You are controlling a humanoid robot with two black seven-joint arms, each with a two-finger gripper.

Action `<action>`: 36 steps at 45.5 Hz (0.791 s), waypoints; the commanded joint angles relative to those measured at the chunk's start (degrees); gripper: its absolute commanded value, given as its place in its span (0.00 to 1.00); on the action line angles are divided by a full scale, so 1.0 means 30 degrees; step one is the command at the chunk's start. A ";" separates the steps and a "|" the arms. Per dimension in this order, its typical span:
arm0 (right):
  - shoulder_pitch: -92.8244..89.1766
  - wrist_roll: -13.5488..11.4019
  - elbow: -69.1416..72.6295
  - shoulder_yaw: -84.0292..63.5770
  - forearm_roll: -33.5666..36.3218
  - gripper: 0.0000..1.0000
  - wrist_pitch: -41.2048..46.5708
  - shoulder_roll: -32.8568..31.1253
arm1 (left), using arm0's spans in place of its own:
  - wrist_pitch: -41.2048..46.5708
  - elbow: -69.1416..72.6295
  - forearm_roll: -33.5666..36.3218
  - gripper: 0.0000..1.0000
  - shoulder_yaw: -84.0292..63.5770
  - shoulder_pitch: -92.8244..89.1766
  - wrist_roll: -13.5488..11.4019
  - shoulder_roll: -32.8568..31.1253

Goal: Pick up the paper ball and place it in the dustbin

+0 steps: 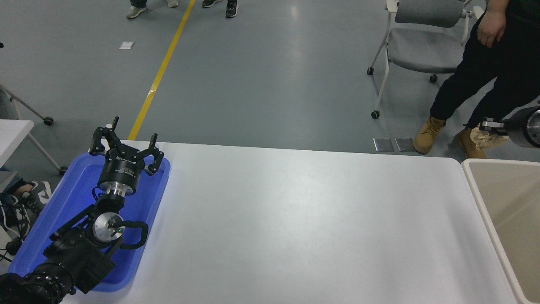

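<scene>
One paper ball is clamped in my right fingers, lifted clear of the table at the far right, just beyond the dustbin (its far rim lies below the ball). My left fingers are spread apart, parked over the blue tray at the left.

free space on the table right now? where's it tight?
The white table is bare from the blue tray at its left to the dustbin at its right. Tight spot: the tray, where the parked left gripper hangs. The right gripper holds the paper ball beyond the far edge.
</scene>
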 commanded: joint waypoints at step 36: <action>0.4679 -0.0040 -0.1657 -0.1374 -0.1152 0.00 0.5658 -0.1098 | 0.0003 -0.0001 0.0002 1.00 0.0000 0.0003 0.0000 0.0000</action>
